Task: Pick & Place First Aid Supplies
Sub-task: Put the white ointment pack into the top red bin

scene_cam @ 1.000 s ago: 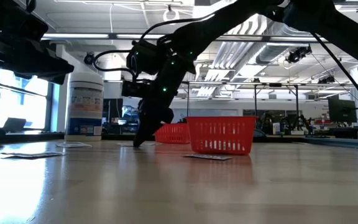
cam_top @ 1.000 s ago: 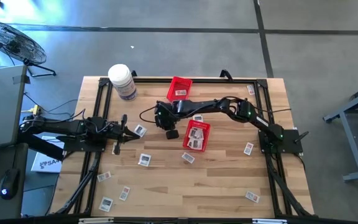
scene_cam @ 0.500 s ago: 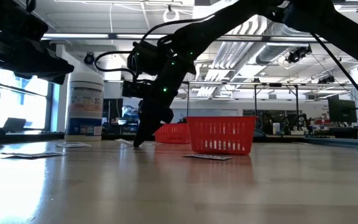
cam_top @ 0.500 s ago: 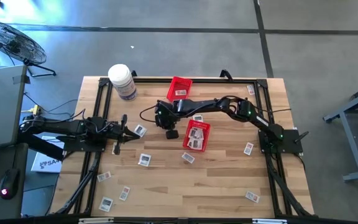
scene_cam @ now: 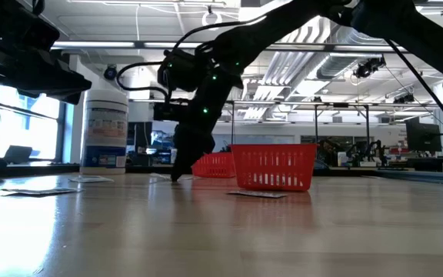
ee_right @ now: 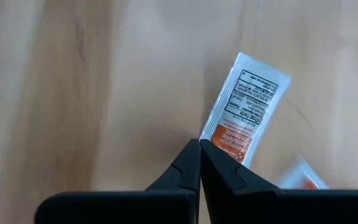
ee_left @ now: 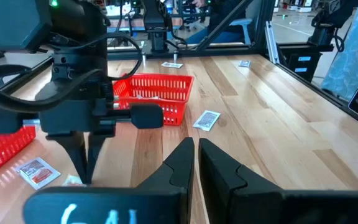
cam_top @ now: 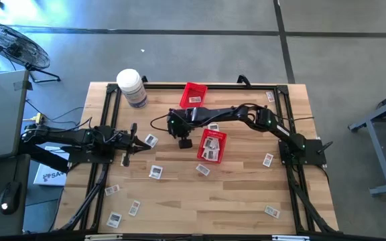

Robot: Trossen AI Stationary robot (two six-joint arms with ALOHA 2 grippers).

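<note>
My right gripper (ee_right: 199, 144) (cam_top: 179, 136) reaches to the table's middle, left of the nearer red basket (cam_top: 212, 145). It points steeply down and is shut at a white packet with an orange end (ee_right: 246, 106). The packet is held in my fingertips, just off the wood. A second packet (ee_right: 300, 175) lies just beside it. More packets (cam_top: 155, 172) (cam_top: 202, 169) lie scattered on the table, and some are in the baskets. My left gripper (ee_left: 196, 152) (cam_top: 139, 140) waits shut near the left edge, pointing toward the middle. My right gripper's fingertips meet at the corner of the packet's orange end (ee_right: 211, 138), coming from above at a steep slant. The fingers themselves cover the exact spot of contact. The rest of the packet sticks out from them, just over the table.
A second red basket (cam_top: 194, 95) stands at the far middle and a big white jar (cam_top: 131, 87) at the far left. Loose packets lie near the right side (cam_top: 268, 160) (cam_top: 272, 211) and the near left corner (cam_top: 114, 217). Black rails (cam_top: 106, 120) run along the table's edges.
My right gripper has stayed over the same spot on the table. In the low view its fingertips have drawn together into one narrow point.
</note>
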